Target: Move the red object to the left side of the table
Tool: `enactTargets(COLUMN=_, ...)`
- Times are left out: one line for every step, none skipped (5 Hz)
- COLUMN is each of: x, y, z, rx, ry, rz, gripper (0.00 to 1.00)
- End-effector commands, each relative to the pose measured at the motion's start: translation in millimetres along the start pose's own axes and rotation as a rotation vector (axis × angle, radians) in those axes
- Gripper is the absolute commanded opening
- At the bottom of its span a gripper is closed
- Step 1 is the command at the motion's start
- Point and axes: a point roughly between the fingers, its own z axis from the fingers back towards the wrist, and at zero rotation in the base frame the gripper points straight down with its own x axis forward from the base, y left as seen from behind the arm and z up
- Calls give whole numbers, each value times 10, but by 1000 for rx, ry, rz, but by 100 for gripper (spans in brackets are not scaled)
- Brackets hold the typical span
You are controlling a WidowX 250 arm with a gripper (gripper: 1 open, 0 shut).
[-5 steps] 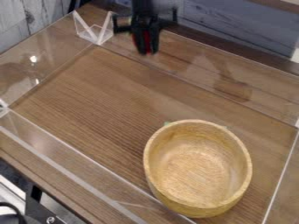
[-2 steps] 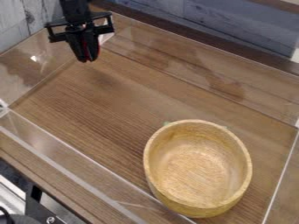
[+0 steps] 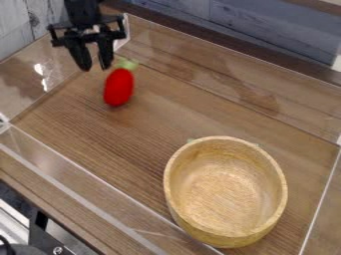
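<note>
The red object (image 3: 119, 87), a small bright-red toy fruit with a green top, is on the brown wood-grain table (image 3: 167, 115) in its far left part. My gripper (image 3: 91, 62) hangs just above and to the left of it, pointing down. Its dark fingers (image 3: 78, 57) are spread apart with nothing between them, and the fruit is free of them.
A large light wooden bowl (image 3: 225, 189) stands at the near right of the table. Clear acrylic walls (image 3: 54, 164) run along the table's edges, with a corner bracket close behind the gripper at the far left.
The gripper moved left along the back of the table. Its fingers have spread, and the red object, held between them before, now shows on the table beside it.
</note>
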Motion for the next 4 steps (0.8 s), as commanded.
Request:
enactTargets(x=236, y=176, z=156, rx=8, ry=-66, rz=2, gripper=0)
enactTargets(x=270, y=114, z=-43, rx=5, ry=-61, rz=28, gripper=0)
enactTargets(x=301, y=57, z=-250, rx=3, ry=-59, rz=56, gripper=0)
enactTargets(x=348, y=30, z=-151, rx=-2, ry=-63, rz=102, gripper=0)
